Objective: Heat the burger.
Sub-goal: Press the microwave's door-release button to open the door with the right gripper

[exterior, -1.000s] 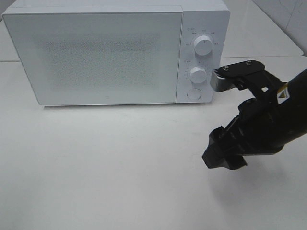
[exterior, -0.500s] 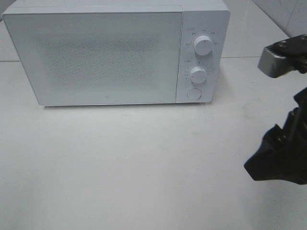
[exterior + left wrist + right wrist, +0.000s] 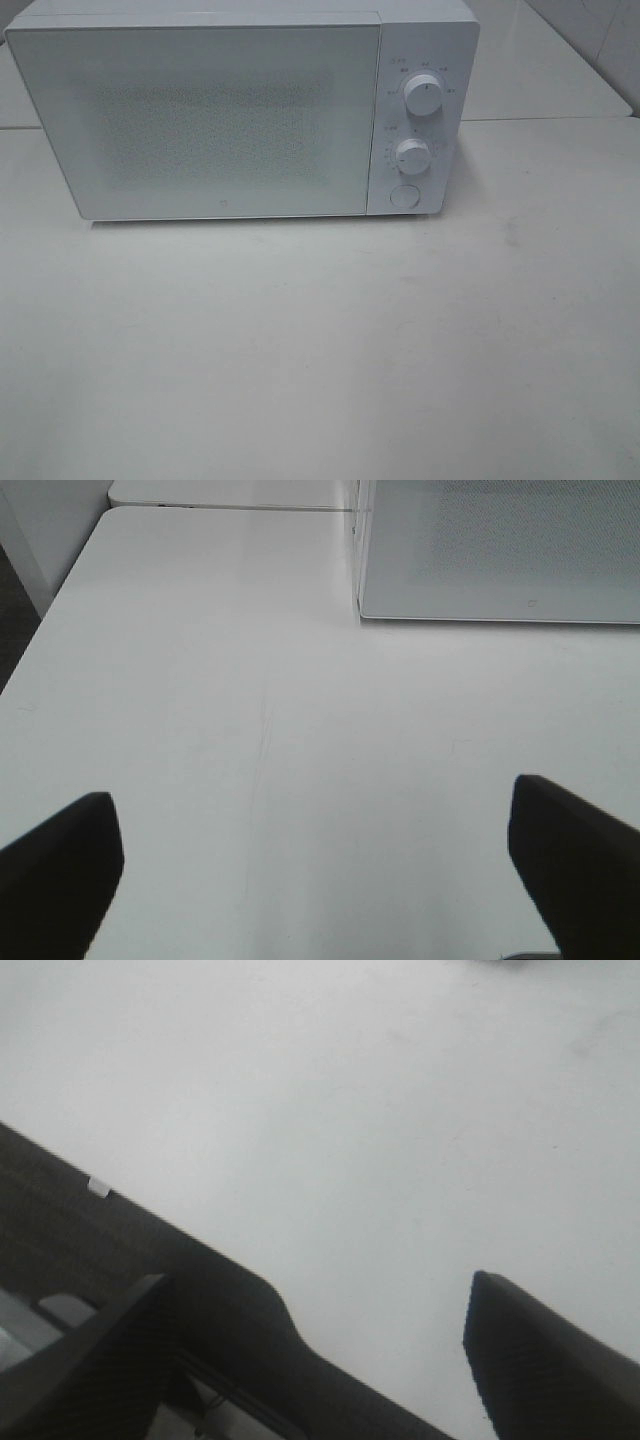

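Observation:
The burger is out of view in every frame. The white microwave [image 3: 240, 110] stands at the back of the table with its door shut; its two knobs [image 3: 424, 95] and round button are on its right side. Neither arm shows in the exterior high view. My left gripper [image 3: 310, 810] is open and empty, low over the bare table, facing the microwave's front left corner [image 3: 365, 610]. My right gripper [image 3: 320, 1280] is open and empty over the white table surface.
The white table [image 3: 320, 340] spreads in front of the microwave. Its left edge [image 3: 40, 650] shows in the left wrist view. A dark band [image 3: 120, 1250] runs diagonally under the right gripper; I cannot tell what it is.
The right arm has pulled back from beside the microwave's knobs, moved right and left the exterior high view. The microwave has not moved.

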You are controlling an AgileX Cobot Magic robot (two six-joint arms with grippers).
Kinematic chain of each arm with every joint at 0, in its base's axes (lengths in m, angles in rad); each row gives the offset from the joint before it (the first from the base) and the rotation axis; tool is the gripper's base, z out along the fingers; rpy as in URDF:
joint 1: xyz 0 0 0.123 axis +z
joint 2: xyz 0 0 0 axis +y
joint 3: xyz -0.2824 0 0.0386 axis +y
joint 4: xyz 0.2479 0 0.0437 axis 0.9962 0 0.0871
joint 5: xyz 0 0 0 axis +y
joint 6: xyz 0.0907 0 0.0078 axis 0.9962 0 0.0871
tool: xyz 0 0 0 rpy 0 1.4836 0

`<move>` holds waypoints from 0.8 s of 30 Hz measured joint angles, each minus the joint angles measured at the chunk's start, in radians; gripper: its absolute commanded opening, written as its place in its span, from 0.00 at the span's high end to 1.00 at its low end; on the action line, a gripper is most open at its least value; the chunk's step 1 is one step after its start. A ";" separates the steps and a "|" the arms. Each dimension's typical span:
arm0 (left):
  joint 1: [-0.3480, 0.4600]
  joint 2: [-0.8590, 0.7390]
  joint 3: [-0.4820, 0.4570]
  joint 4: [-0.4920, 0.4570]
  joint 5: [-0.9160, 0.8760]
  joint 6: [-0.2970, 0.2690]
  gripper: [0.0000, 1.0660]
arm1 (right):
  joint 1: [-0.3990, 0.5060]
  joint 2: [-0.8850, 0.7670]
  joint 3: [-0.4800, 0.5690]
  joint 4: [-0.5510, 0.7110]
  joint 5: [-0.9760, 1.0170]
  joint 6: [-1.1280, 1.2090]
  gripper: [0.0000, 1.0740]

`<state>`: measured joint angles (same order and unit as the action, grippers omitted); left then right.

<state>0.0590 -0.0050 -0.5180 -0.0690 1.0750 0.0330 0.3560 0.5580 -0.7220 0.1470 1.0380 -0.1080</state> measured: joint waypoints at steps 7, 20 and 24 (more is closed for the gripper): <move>0.000 0.000 0.000 0.000 0.000 0.000 0.06 | -0.087 -0.174 0.005 0.000 0.002 0.000 0.29; 0.000 0.000 0.000 0.000 0.000 0.000 0.06 | -0.148 -0.486 0.172 -0.071 -0.036 0.000 0.29; 0.000 0.000 0.000 0.000 0.000 0.000 0.06 | -0.148 -0.558 0.204 -0.081 -0.042 0.000 0.29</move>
<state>0.0590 -0.0050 -0.5180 -0.0690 1.0750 0.0330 0.2080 0.0000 -0.5180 0.0660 0.9960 -0.1080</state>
